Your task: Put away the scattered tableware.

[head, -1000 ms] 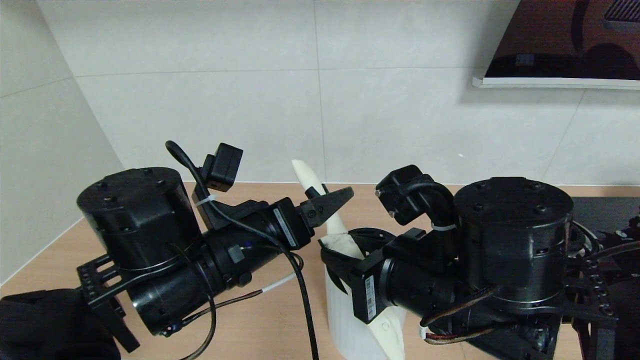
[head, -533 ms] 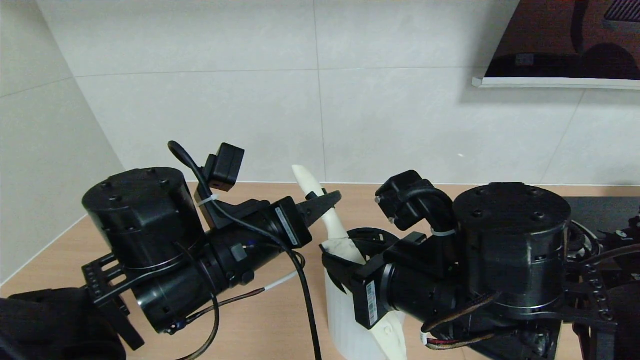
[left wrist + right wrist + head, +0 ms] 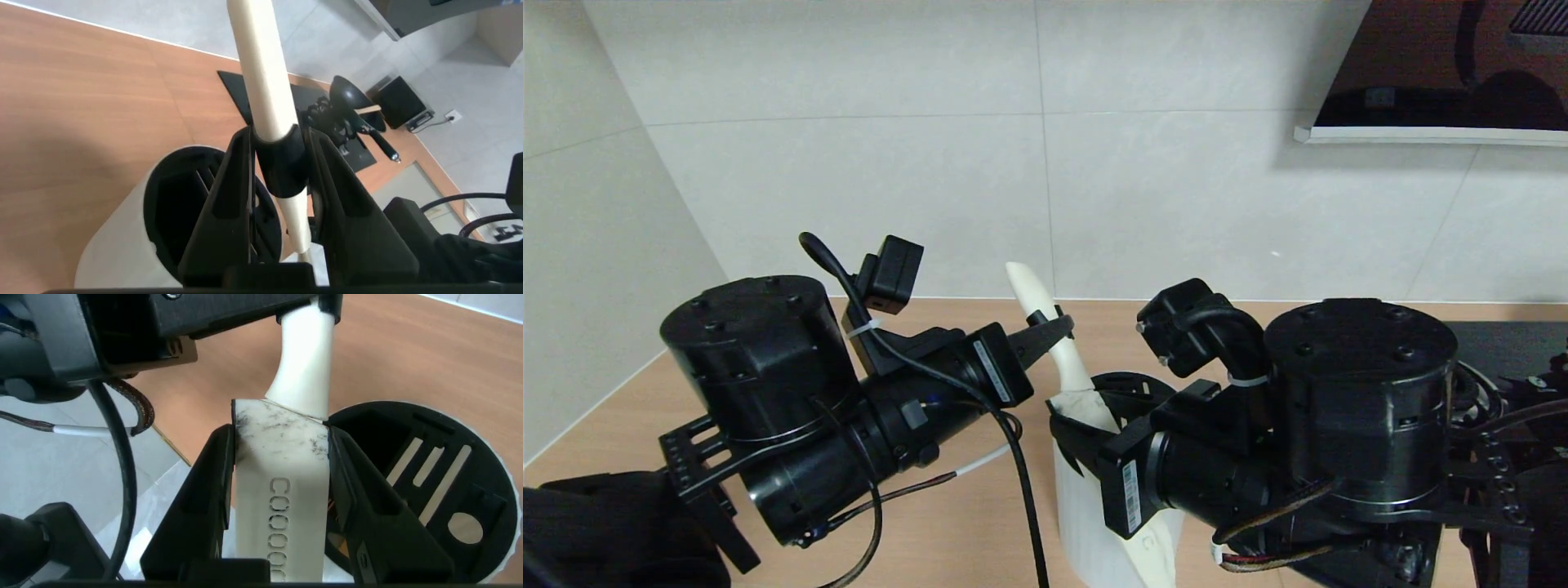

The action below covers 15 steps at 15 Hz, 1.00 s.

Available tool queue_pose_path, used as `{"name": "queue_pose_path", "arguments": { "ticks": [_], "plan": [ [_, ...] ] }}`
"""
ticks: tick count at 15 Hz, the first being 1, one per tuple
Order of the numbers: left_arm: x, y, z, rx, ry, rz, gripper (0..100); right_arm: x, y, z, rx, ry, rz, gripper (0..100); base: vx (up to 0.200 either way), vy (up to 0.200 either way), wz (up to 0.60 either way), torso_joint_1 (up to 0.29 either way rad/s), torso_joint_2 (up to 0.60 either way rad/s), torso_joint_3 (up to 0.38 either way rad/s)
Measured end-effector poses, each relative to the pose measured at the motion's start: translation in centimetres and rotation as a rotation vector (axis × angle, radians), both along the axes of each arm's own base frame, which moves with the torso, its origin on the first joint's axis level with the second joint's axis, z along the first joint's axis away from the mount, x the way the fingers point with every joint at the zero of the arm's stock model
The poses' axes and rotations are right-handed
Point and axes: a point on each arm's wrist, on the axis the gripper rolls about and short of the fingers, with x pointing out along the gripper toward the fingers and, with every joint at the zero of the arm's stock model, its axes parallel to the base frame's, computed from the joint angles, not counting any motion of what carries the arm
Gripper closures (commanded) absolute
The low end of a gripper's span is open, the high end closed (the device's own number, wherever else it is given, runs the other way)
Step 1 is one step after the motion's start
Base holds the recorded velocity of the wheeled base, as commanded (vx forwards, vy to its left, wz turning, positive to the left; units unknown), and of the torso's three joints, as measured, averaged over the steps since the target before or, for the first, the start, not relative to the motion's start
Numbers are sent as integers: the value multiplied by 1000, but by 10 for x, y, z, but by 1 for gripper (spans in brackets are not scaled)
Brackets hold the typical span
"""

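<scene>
A cream slotted spatula [image 3: 1031, 291] stands nearly upright over a white utensil holder [image 3: 1086, 510] with a black slotted insert [image 3: 425, 478]. My left gripper [image 3: 1049, 327] is shut on the spatula's handle [image 3: 257, 65], whose dark band sits between the fingers [image 3: 278, 151]. My right gripper [image 3: 282, 449] is shut on the spatula's flat blade [image 3: 282, 478], just above the holder's mouth. Both arms crowd the front of the head view and its bottom edge cuts off the holder's base. The holder [image 3: 131, 224] stands on the wooden counter [image 3: 947, 523].
A black mat [image 3: 327, 114] with dark ladle-like utensils lies on the counter to the right. A tiled wall [image 3: 1045, 163] closes the back and the left side. A dark hood [image 3: 1437, 73] hangs at the upper right. Bare counter [image 3: 82, 106] lies to the left.
My left gripper's fingers have closed in on the spatula's handle. The spatula's top has shifted slightly to the right. The right arm has barely moved.
</scene>
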Motion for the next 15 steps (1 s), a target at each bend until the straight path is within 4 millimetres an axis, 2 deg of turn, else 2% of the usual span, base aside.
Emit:
{"name": "queue_pose_path", "arguments": {
  "ticks": [4,5,12,15],
  "plan": [
    [0,0,0,0,0,-1,100,0,0,0,0,-1,-3,100,0,0,0,0,0,0],
    [0,0,0,0,0,0,100,0,0,0,0,-1,-4,0,0,0,0,0,0,0],
    [-1,1,4,-10,-10,5,100,0,-2,2,4,-4,-3,0,0,0,0,0,0,0],
    [-2,2,11,-29,-25,10,100,0,-10,10,19,-14,-17,0,0,0,0,0,0,0]
  ]
}}
